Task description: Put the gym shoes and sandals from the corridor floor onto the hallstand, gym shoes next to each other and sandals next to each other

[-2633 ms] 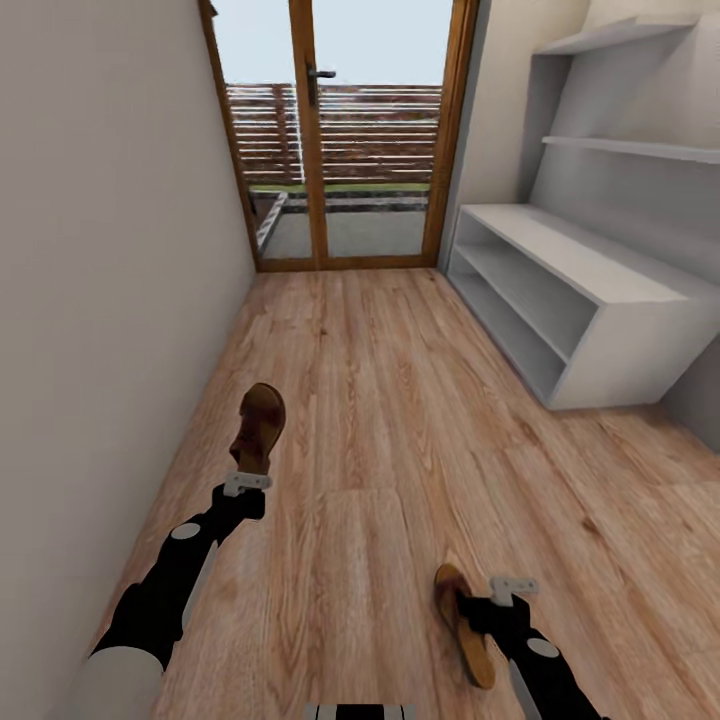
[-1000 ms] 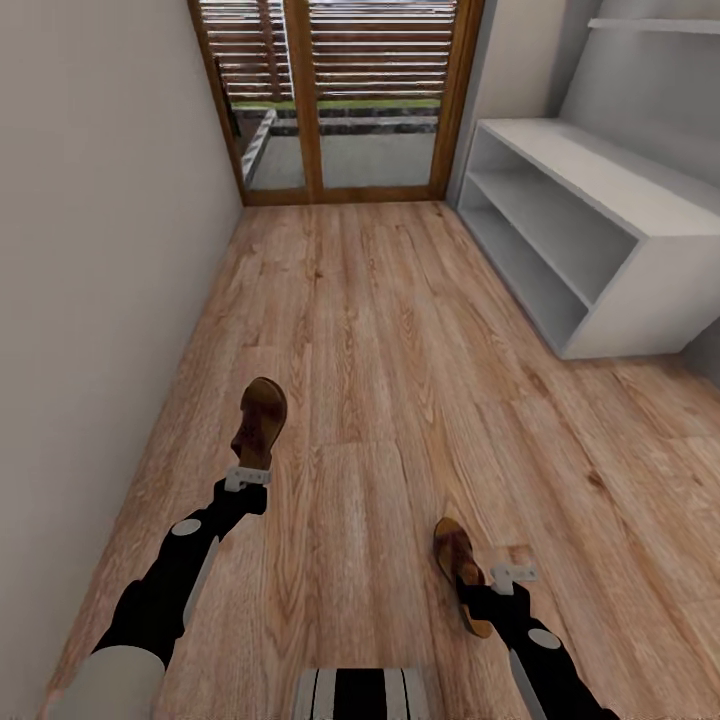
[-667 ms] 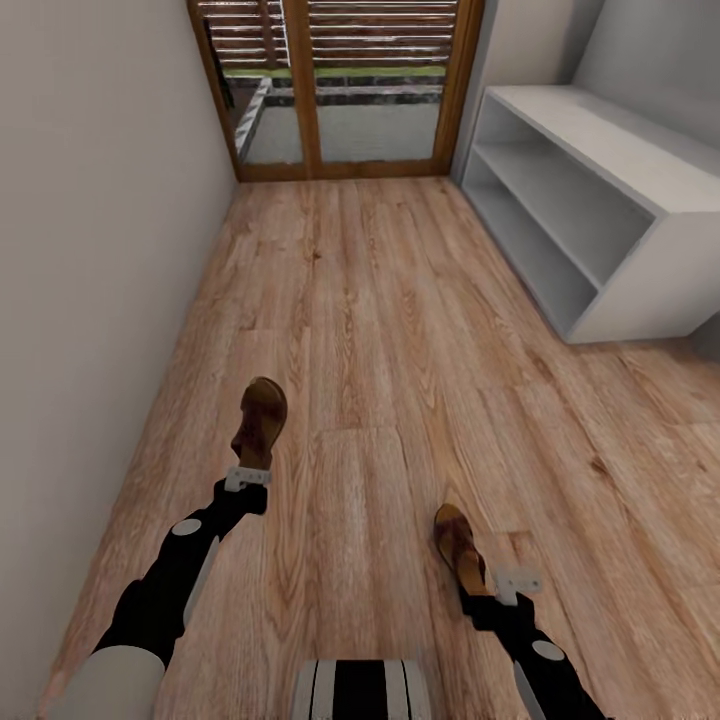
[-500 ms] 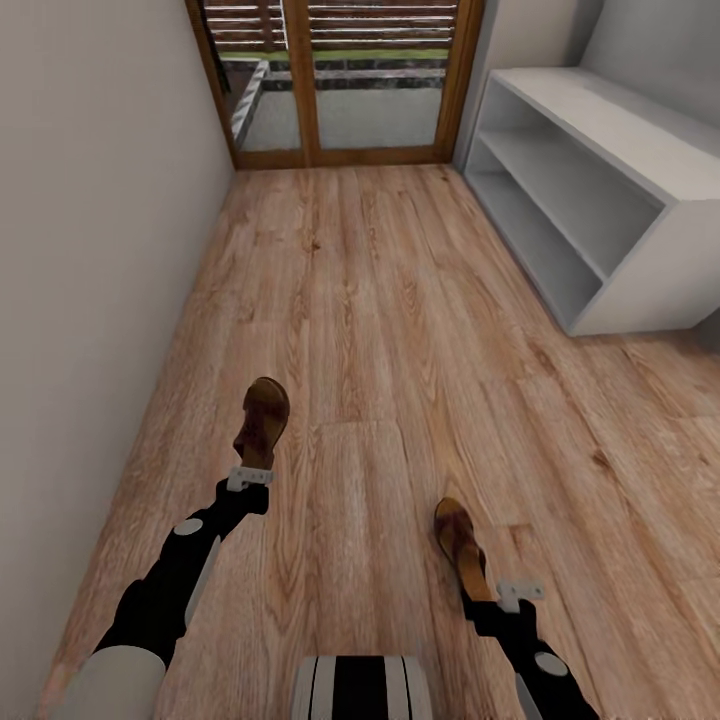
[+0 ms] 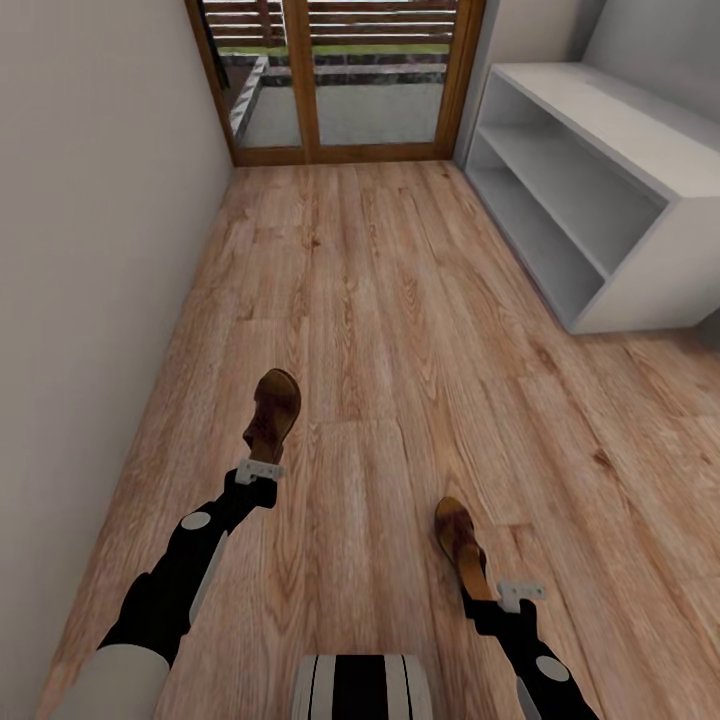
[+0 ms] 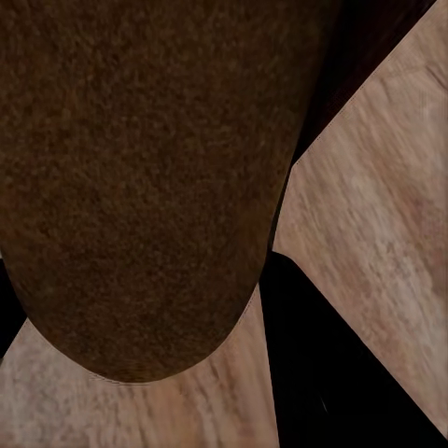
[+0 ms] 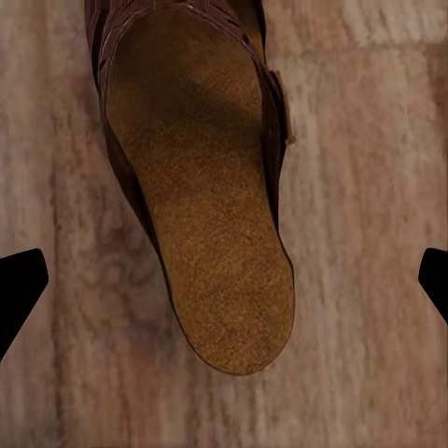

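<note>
the head view shows the whole corridor: the wood floor point(image 5: 400, 300), the grey shoe rack point(image 5: 640, 135) against the right wall, and the glass door point(image 5: 350, 100) at the far end. both shelves of the rack and its flat top are bare. the wrist views show the sandals very close, with floor behind them.

the left claw point(image 5: 258, 470) pinches one sandal point(image 5: 272, 412) at its near end. in the head view this sandal sticks out past the claw, with its long way running toward the door and leaning a little to the right. it is near the left wall, well apart from the rack. in the left wrist view its brown footbed point(image 6: 140, 168) is right up against the camera, with dark finger parts beside it.

the right claw point(image 5: 518, 592) is spread wide. in the right wrist view its black fingertips point(image 7: 19, 289) sit at the two edges and do not touch the other sandal point(image 7: 205, 205), which lies between them with its tan footbed up. in the head view this sandal point(image 5: 462, 545) is just in front of the claw, low over the floor. its long way also runs toward the door, tipped a little to the left. i cannot tell if it rests on the floor.
</note>
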Robot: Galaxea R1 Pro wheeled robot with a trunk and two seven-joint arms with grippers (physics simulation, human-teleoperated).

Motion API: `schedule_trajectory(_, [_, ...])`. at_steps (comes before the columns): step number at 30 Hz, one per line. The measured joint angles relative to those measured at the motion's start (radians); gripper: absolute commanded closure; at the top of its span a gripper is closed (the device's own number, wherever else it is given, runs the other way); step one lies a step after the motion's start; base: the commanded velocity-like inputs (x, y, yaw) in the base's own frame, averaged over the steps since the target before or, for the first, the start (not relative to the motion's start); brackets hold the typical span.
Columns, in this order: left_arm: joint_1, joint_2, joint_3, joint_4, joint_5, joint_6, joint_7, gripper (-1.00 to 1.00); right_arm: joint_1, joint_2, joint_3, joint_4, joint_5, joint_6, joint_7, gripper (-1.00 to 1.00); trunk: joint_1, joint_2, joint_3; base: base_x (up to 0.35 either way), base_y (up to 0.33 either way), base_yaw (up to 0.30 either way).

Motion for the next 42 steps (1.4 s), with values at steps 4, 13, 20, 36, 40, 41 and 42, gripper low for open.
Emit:
schedule_trajectory(4, [0.0, 0.0, 0.0, 0.0, 0.0, 0.0, 0.001, 1.0, 0.0, 0.0, 0.0, 0.0, 0.0, 0.0, 0.0, -1.0, 0.0, 0.0, 0.0, 0.232, 0.0, 0.0])
schedule_trajectory(13, [0.001, 0.0, 0.0, -0.002, 0.0, -0.001, 0.001, 1.0, 0.0, 0.0, 0.0, -0.001, 0.0, 0.0, 0.001, -1.0, 0.0, 0.0, 0.0, 0.098, 0.0, 0.0])
schedule_trajectory(20, [0.001, 0.0, 0.001, -0.002, 0.0, -0.002, 0.002, 1.0, 0.0, 0.0, 0.0, -0.001, 0.0, 0.0, 0.001, -1.0, 0.0, 0.0, 0.0, 0.14, 0.0, 0.0])
schedule_trajectory(36, [0.001, 0.0, 0.001, -0.009, 0.0, -0.001, 0.002, 1.0, 0.0, 0.0, 0.0, -0.001, 0.0, 0.0, 0.001, -1.0, 0.0, 0.0, 0.0, 0.005, 0.0, 0.0])
schedule_trajectory(40, [0.001, 0.0, 0.001, -0.009, 0.0, -0.002, 0.002, 1.0, 0.0, 0.0, 0.0, -0.001, 0.0, 0.0, 0.001, -1.0, 0.0, 0.0, 0.0, -0.029, 0.0, 0.0])
schedule_trajectory(41, [0.001, 0.0, 0.001, -0.009, 0.0, -0.002, 0.002, 1.0, 0.0, 0.0, 0.0, -0.001, 0.0, 0.0, 0.001, -1.0, 0.0, 0.0, 0.0, -0.23, 0.0, 0.0])
schedule_trajectory(42, [0.002, 0.0, 0.001, -0.009, 0.0, -0.002, 0.002, 1.0, 0.0, 0.0, 0.0, -0.002, 0.0, 0.0, 0.001, -1.0, 0.001, 0.0, 0.0, -0.206, 0.0, 0.0])
